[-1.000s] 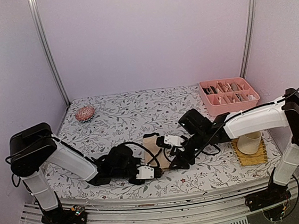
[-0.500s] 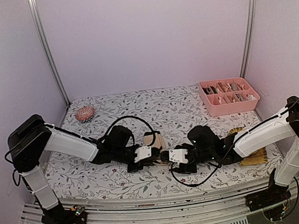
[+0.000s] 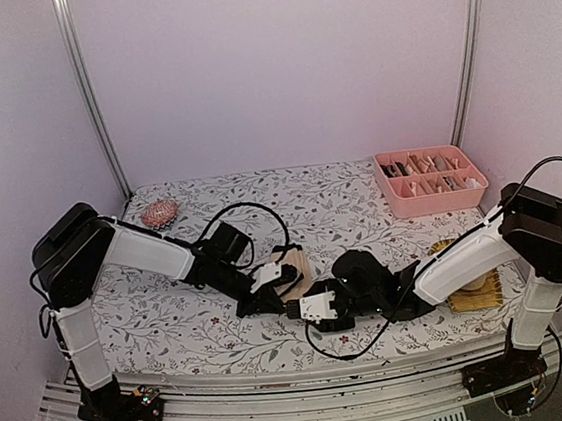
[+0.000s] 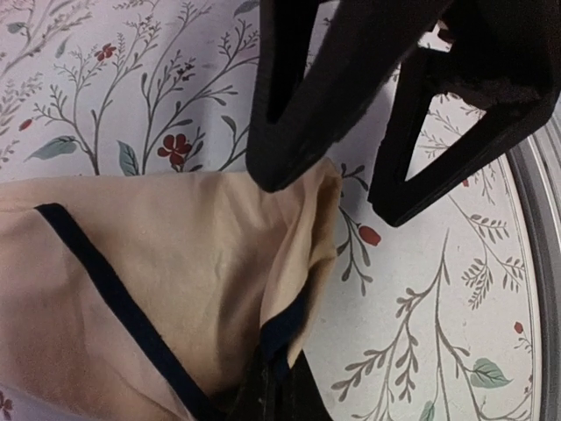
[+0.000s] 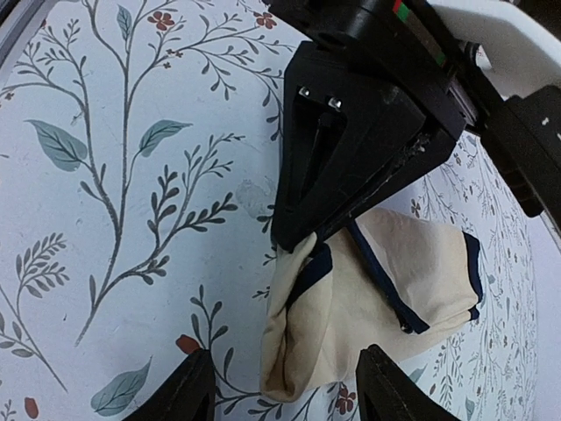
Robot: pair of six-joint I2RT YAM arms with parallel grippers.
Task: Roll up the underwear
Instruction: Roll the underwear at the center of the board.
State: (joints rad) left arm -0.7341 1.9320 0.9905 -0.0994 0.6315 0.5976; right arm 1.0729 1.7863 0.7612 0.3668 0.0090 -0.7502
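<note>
**Operator:** State of the jaws?

**Technician:** The left jaws are clamped on a black-edged corner of the beige underwear (image 4: 166, 263), at the bottom edge of the left wrist view. The right jaws stand about half open and hold nothing. Their black fingertips (image 5: 191, 390) flank the loose near lobe of the cloth, but contact there cannot be confirmed.

**Operator:** Location of the garment?

**Technician:** It lies on the floral worktop (image 3: 361, 202), near the front centre. It is folded over itself and sits between the two sets of jaws, which face each other closely.

**Operator:** Step in hand?

**Technician:** Judged to be the start of the roll on this pair: one end is held, the other not yet gripped. The next move calls for the right jaws to close on the free lobe and turn it toward the held corner without dragging the cloth out of the left grip.

**Operator:** What does each view add?

**Technician:** The left wrist view shows the pinch itself. The right wrist view shows the whole folded shape and the gap of the right jaws. Only the top view shows the red patterned bowl and the pink divided tray (image 3: 431, 202) — both well apart from the work.
</note>
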